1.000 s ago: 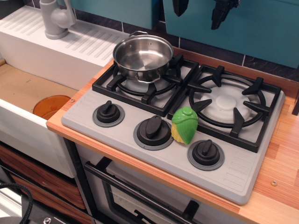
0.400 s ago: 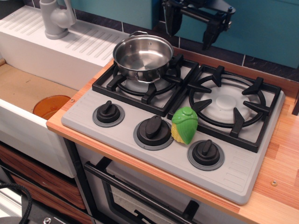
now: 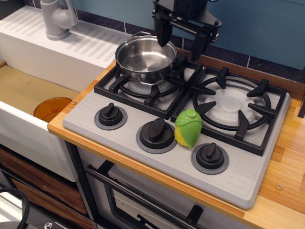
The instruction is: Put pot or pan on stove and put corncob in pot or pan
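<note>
The shiny steel pot (image 3: 145, 58) stands upright and empty on the left burner grate of the grey stove (image 3: 167, 157). The corncob (image 3: 188, 127), yellow with a green husk, lies on the stove's front panel between the middle knob (image 3: 156, 130) and the right knob (image 3: 210, 156). My black gripper (image 3: 181, 44) hangs open and empty above the back of the stove, just right of the pot's rim, with one finger over the pot's edge and the other over the gap between the burners.
A white sink unit with a grey tap (image 3: 56, 18) stands at the left. An orange disc (image 3: 51, 109) lies in the sunken basin. The right burner grate (image 3: 234, 106) is bare. Wooden counter (image 3: 290, 171) runs along the right. An oven door is below.
My gripper has come down and to the left from the top edge of the view to just above the pot's right rim. The pot and corncob have not moved.
</note>
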`<state>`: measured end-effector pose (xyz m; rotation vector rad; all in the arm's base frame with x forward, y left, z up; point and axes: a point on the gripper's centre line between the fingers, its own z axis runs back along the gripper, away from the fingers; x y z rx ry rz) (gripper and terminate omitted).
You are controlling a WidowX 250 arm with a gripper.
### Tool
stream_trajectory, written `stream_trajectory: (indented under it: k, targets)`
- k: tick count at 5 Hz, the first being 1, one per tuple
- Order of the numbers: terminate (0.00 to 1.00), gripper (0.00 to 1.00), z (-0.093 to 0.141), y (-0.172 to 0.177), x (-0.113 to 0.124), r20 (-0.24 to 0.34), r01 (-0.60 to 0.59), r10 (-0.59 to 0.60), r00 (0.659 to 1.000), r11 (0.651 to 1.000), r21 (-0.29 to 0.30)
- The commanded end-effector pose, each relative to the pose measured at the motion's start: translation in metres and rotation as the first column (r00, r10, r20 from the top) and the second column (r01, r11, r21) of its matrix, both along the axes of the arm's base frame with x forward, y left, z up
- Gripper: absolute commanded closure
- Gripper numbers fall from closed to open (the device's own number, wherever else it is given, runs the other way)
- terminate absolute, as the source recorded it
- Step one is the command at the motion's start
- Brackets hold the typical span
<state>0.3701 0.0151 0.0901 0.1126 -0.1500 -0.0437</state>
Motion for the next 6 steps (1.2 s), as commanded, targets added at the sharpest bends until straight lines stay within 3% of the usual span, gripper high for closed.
stream_trajectory:
  k: [1, 3, 5, 6]
  targets:
    - [0.00, 0.00, 0.011, 0.014, 0.004, 0.115, 0.015, -0.014, 0.993, 1.000, -0.003]
    - [0.00, 0.00, -0.014, 0.012, 0.006, 0.149, 0.015, -0.010, 0.989, 0.999, -0.029]
    - [0.00, 0.00, -0.024, 0.005, 0.004, 0.171, -0.017, 0.022, 0.985, 0.999, -0.034]
    - [0.00, 1.00, -0.022, 0.003, 0.004, 0.157, -0.031, 0.036, 0.987, 0.999, -0.034]
